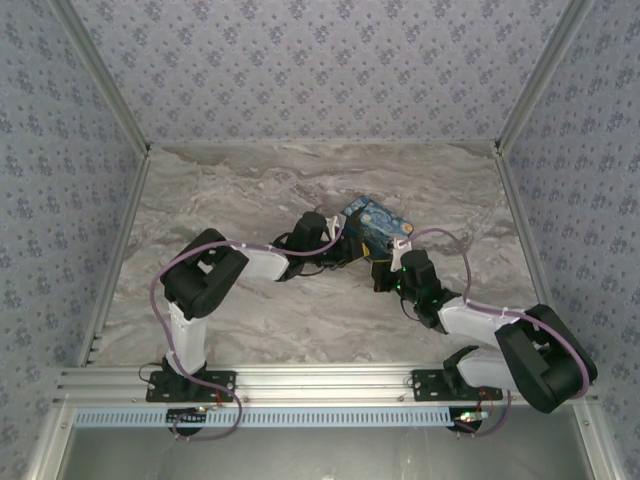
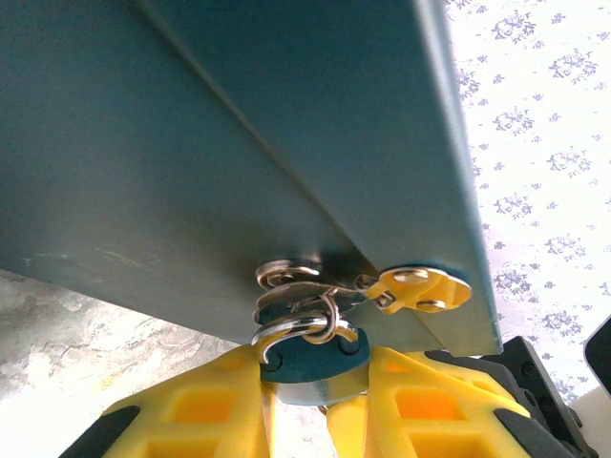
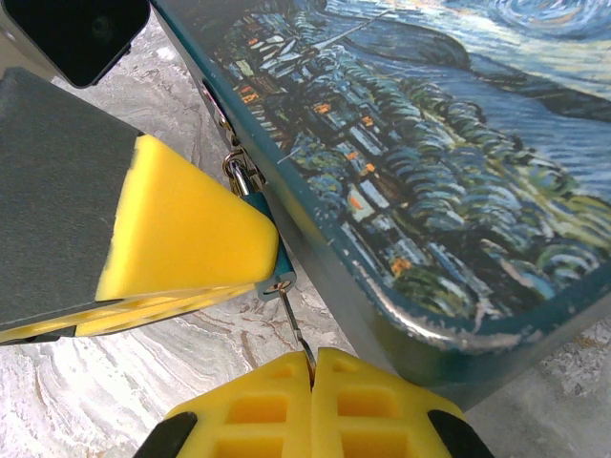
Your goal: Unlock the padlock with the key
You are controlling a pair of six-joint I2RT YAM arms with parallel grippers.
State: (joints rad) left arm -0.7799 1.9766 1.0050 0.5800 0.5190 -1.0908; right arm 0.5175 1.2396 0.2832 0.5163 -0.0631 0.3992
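The padlock (image 2: 310, 355), a tiny teal one, hangs by its silver shackle (image 2: 296, 327) from the hasp on the side of the starry-night printed box (image 3: 430, 143), which lies a little right of the middle of the desk (image 1: 250, 190), toward its far edge. The left gripper (image 2: 317, 377) is clenched on the padlock's body. The right gripper (image 3: 312, 364) is pinched tight on the thin key (image 3: 295, 326), whose tip meets the padlock's underside. The shackle is closed, so turning the key and freeing it appear to remain.
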